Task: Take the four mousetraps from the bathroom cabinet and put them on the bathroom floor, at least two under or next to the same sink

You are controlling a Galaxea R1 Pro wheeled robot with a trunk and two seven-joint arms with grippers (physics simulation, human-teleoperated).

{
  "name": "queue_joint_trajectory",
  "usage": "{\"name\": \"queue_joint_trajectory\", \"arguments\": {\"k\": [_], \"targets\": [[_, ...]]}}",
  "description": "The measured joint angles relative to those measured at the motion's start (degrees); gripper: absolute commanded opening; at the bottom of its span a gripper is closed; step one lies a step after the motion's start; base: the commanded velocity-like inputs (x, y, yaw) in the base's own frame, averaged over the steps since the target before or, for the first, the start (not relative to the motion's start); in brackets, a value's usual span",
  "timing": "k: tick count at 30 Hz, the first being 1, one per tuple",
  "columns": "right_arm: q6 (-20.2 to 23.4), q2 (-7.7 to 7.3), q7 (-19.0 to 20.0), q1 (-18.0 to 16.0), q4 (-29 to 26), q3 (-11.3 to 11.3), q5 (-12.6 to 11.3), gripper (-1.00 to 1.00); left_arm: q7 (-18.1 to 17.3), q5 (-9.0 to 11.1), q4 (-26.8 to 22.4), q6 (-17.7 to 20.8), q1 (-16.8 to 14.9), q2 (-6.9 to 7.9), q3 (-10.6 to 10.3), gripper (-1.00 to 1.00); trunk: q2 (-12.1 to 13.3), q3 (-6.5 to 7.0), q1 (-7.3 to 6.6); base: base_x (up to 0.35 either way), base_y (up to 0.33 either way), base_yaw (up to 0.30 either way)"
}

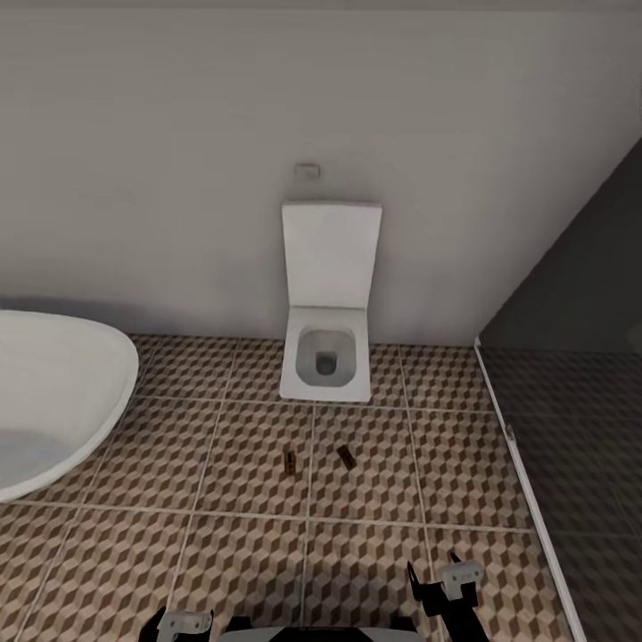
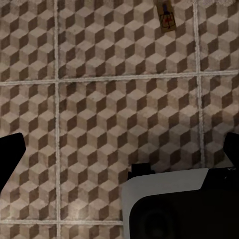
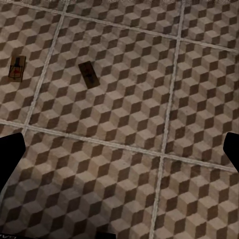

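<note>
A bathroom floor [image 1: 374, 499] of large square tiles is seen, printed with a brown, beige and white cube pattern and crossed by pale grout lines, under a plain off-white wall. A white, square-edged toilet [image 1: 326, 357] is set against that wall with its flat lid raised. The rounded rim of a glossy white bathtub [image 1: 53, 401] is cut off at the left, and a dark glass partition [image 1: 571, 401] with a pale straight lower edge closes the right side. Two mousetraps are laid flat on the tiles just before the toilet, near each other but apart: one [image 1: 290, 462] by a grout line, the other [image 1: 347, 457] turned at an angle. Open tile is left around them. The left gripper [image 1: 185, 621] and right gripper [image 1: 461, 578] are held low over bare floor; both are spread wide, with nothing held.
</note>
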Motion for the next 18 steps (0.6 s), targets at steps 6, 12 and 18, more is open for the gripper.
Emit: {"name": "queue_joint_trajectory", "arguments": {"k": [6, 12, 18], "targets": [[0.02, 0.00, 0.06, 0.00, 0.00, 0.00, 0.00, 1.00, 0.00, 0.00, 0.01, 0.00, 0.00, -0.02, 0.00, 1.00, 0.00, 0.55, 0.00, 0.000, 0.000, 0.000], [0.06, 0.00, 0.07, 0.00, 0.00, 0.00, 0.00, 1.00, 0.00, 0.00, 0.00, 0.00, 0.00, -0.03, 0.00, 1.00, 0.00, 1.10, 0.00, 0.000, 0.000, 0.000], [0.05, 0.00, 0.08, 0.00, 0.00, 0.00, 0.00, 1.00, 0.00, 0.00, 0.01, 0.00, 0.00, -0.03, 0.00, 1.00, 0.00, 1.65, 0.00, 0.000, 0.000, 0.000]]}}
